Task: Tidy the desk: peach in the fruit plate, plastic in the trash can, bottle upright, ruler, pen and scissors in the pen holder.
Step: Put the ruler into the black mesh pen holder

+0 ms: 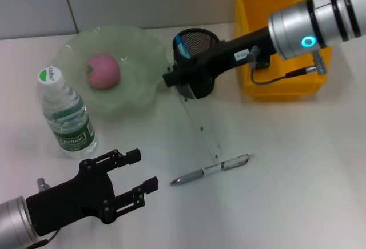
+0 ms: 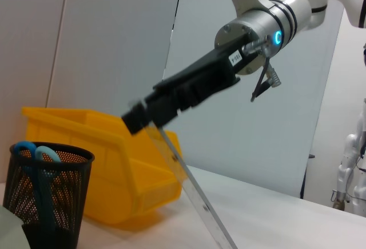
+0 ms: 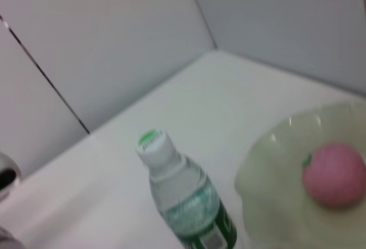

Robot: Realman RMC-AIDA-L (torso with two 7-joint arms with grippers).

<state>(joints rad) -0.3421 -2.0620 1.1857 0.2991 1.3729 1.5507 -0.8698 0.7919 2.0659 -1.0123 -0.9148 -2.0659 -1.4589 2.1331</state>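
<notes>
We have our right gripper point(image 1: 171, 79) clenched on the top end of the clear plastic ruler point(image 1: 201, 124), lifted beside the black mesh pen holder point(image 1: 197, 43), which sits at about one o'clock on the white desk point(image 1: 297, 163). The ruler slants down toward five o'clock, and its lower end looks to rest on the desk near the silver and black pen point(image 1: 211, 169). Blue-handled scissors point(image 2: 35, 153) already stand in the holder. The pink peach point(image 1: 103, 70) lies in the pale green glass fruit plate point(image 1: 140, 97), and the clear water bottle point(image 1: 64, 112) stands upright at nine o'clock. Our left gripper point(image 1: 139, 179) hangs released at seven o'clock.

We judge the risk to be this: the long ruler could catch the holder's rim or the scissors and tip the holder, or its dragging end could knock the pen away.
</notes>
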